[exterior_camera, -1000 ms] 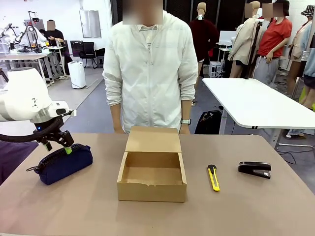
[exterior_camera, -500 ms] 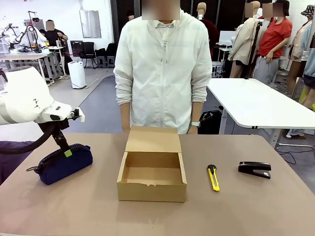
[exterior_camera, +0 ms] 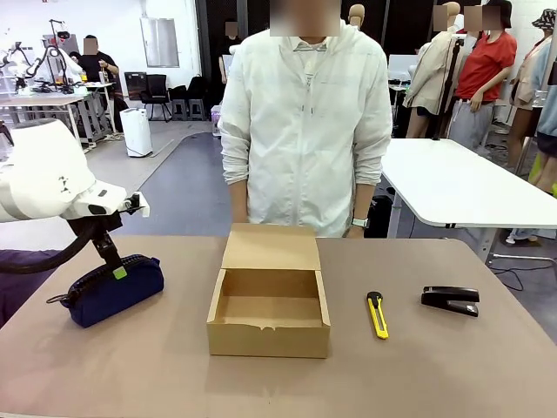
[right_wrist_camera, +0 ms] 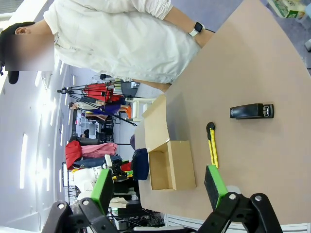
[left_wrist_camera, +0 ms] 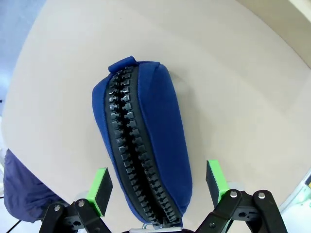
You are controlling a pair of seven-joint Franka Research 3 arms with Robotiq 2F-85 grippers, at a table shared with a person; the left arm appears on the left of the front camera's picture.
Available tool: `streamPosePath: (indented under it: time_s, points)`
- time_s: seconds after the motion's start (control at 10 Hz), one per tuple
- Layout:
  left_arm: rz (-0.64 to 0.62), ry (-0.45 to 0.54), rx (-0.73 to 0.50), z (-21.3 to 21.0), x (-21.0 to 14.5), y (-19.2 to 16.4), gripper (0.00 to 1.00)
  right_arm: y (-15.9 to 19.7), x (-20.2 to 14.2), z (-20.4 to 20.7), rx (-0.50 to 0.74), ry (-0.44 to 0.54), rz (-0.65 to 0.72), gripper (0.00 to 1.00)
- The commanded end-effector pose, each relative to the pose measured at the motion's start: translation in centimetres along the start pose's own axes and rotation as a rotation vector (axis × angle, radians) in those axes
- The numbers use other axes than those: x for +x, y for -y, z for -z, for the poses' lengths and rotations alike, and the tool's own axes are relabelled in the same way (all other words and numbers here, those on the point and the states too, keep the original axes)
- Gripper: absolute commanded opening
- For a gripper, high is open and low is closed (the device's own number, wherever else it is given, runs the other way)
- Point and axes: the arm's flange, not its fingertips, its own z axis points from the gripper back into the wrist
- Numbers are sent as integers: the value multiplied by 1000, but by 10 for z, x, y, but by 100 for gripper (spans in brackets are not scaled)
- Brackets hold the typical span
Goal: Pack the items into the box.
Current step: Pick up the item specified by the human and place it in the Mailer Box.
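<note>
You see the left gripper [exterior_camera: 117,268] at the left of the front view, down over the navy pouch [exterior_camera: 113,293], which lies on the table [exterior_camera: 435,366] left of the box [exterior_camera: 268,336]. In the left wrist view its fingers [left_wrist_camera: 99,187] are spread wide, one green pad on each side of the pouch's lower end, with a gap on each side and nothing gripped. The box sits at centre frame with its lid flap up. The stapler [exterior_camera: 450,299] lies at the right, and the utility knife [exterior_camera: 376,314] lies between it and the box. The right gripper [right_wrist_camera: 158,187] also stands wide open, holding nothing.
</note>
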Motion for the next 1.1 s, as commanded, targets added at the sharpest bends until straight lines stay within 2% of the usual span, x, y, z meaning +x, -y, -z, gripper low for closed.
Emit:
streamPosePath:
  time_s: [0.0, 0.1, 0.5, 0.6, 0.7, 0.8, 1.0]
  points:
    - [-38, -7, 54, 20, 1, -14, 100, -1, 2, -2, 3, -4, -17, 100]
    - [-44, 5, 62, 34, 2, -20, 100, -1, 2, -2, 3, -4, -17, 100]
    - [-42, -72, 3, 63, -6, -14, 100, -1, 2, -2, 3, -4, -17, 100]
    - [-51, -95, -7, 68, -7, -15, 74, -1, 2, -2, 3, -4, -17, 100]
    - [-63, -107, -17, 69, -7, -14, 16, -1, 2, -2, 3, -4, -17, 100]
    - [-57, -97, -30, 68, -7, -14, 0, -1, 2, -2, 3, -4, -17, 100]
    - [-60, -102, -27, 69, -9, -14, 0, -1, 2, -2, 3, -4, -17, 100]
